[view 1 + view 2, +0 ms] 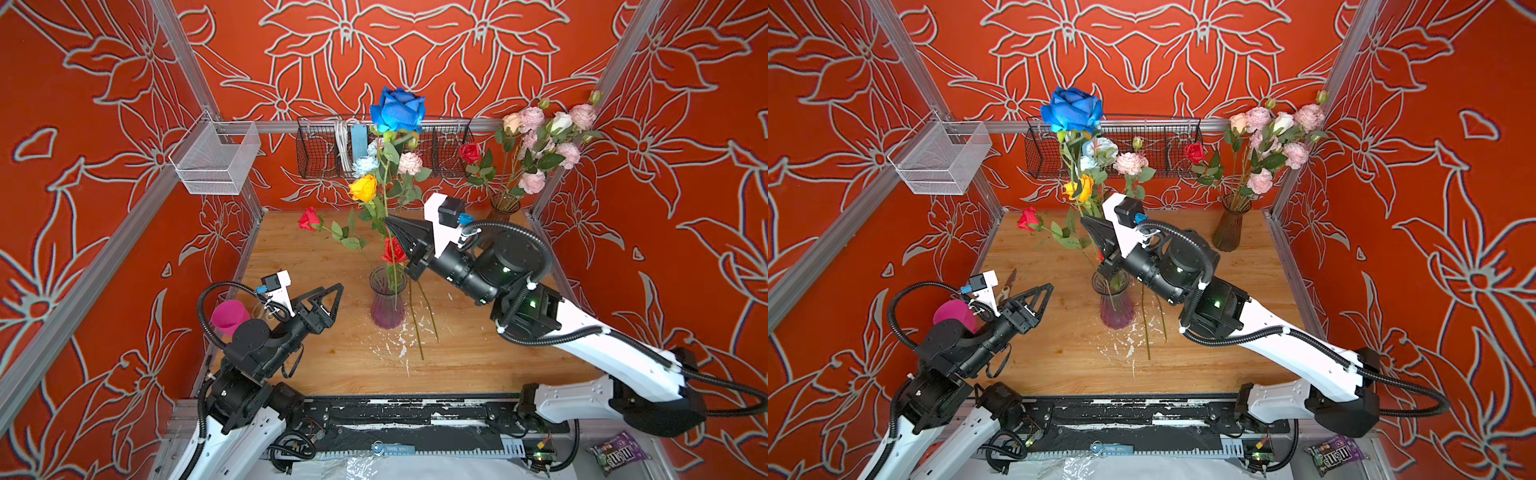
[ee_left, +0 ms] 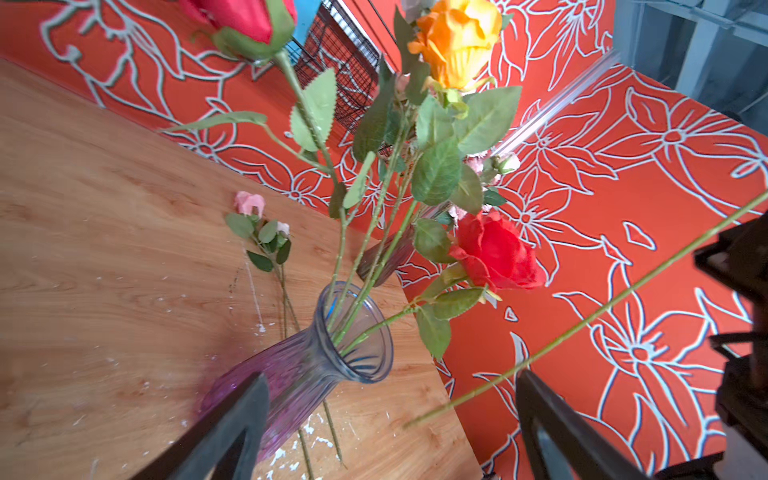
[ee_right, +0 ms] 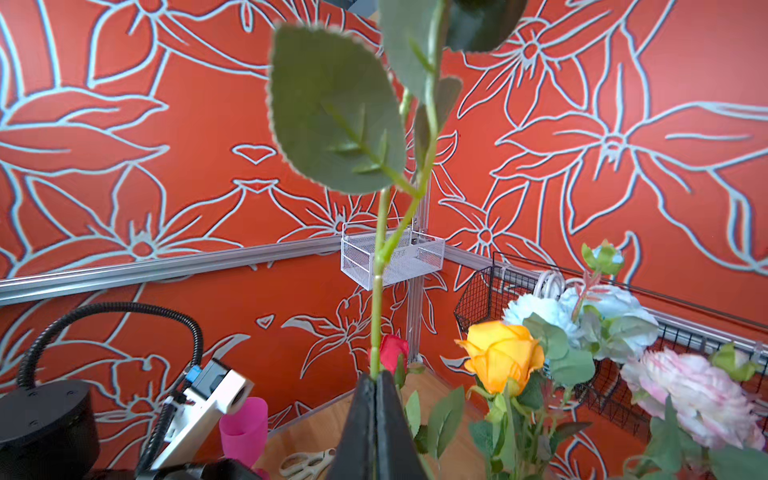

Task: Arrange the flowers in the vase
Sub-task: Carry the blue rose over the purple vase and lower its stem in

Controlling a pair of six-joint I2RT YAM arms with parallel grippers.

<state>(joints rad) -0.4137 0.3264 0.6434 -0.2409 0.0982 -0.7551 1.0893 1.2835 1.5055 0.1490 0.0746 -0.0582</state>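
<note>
A pale wooden table (image 1: 332,365) sat boxed by red floral walls. Nearest, the left gripper (image 1: 334,297) stood spread and empty beside the purple ribbed glass vase (image 1: 387,307). Over it the right gripper (image 1: 392,224) pinched the thin green stem (image 3: 377,299) of the tall blue fabric rose (image 1: 398,109), which looked light, springy and top-heavy, probably best held low. In both top views the stem's tip hid behind the right arm.

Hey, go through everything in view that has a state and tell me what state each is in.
Purple ribbed glass vase: upright, holding several flowers.
Blue artificial rose on long green stem: held up, stem end outside that vase.
Right hand: shut on the blue rose's stem.
Left hand: open, empty.
Brown glass vase: upright, holding pink peonies.
Two loose green stems: lying on the wooden table.
</note>
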